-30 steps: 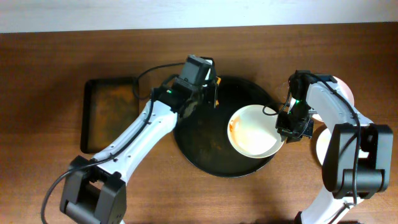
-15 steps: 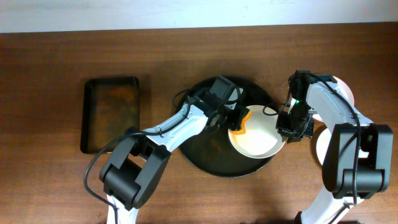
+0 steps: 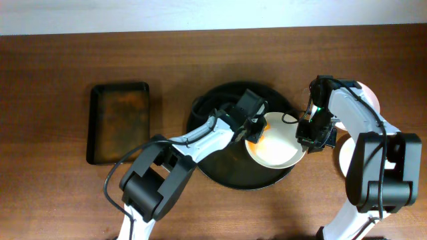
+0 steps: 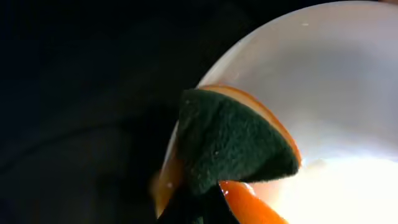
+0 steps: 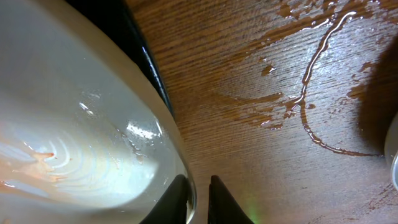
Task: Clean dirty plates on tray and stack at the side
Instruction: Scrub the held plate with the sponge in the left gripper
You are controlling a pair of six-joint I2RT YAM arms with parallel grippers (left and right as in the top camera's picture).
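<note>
A white plate (image 3: 277, 143) with an orange smear sits tilted on the right part of the round black tray (image 3: 213, 150). My right gripper (image 3: 308, 139) is nearly shut on the plate's right rim, also seen in the right wrist view (image 5: 198, 202). My left gripper (image 3: 254, 125) is shut on an orange sponge with a green pad (image 3: 257, 137) pressed on the plate's left rim. In the left wrist view the green pad (image 4: 230, 140) covers the plate's edge (image 4: 329, 93). Two more white plates (image 3: 365, 97) (image 3: 345, 159) lie right of the tray, partly hidden by my right arm.
A rectangular rusty-brown tray (image 3: 119, 122) lies at the left. Water streaks (image 5: 311, 62) wet the wooden table right of the black tray's rim (image 5: 143, 56). A plate's edge (image 5: 393, 149) shows at the far right of the right wrist view.
My left arm swung from the tray's back left edge over to the plate, bringing the sponge onto its left rim. The right gripper and plate have stayed put.
</note>
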